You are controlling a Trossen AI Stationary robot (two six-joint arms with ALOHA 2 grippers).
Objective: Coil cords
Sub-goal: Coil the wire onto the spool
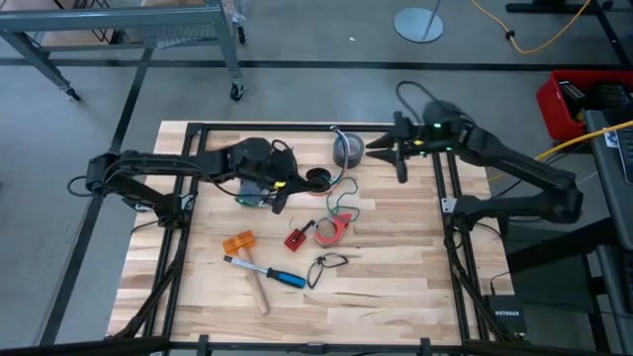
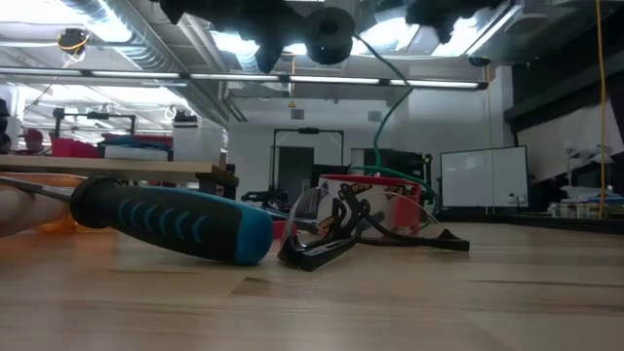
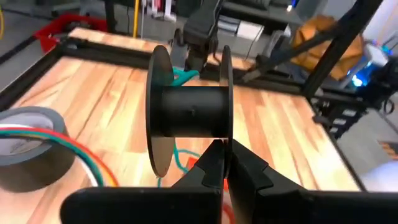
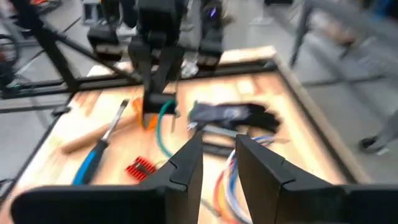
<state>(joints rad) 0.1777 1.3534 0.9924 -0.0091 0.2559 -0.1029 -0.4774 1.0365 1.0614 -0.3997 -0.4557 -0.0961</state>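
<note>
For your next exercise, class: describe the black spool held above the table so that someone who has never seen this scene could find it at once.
Start at the wooden table and find the left gripper near its middle. Its shut fingers hold the black spool by a flange, clear of the table. Unlike the grey tape roll nearby, it has two flat discs and a green wire trailing off it.

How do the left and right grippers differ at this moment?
The left gripper is shut on a black spool; the right gripper has its fingers apart and holds nothing. The left gripper is over the middle of the table, while the right gripper is near the far edge, beside the grey tape roll. Both are raised off the tabletop.
</note>
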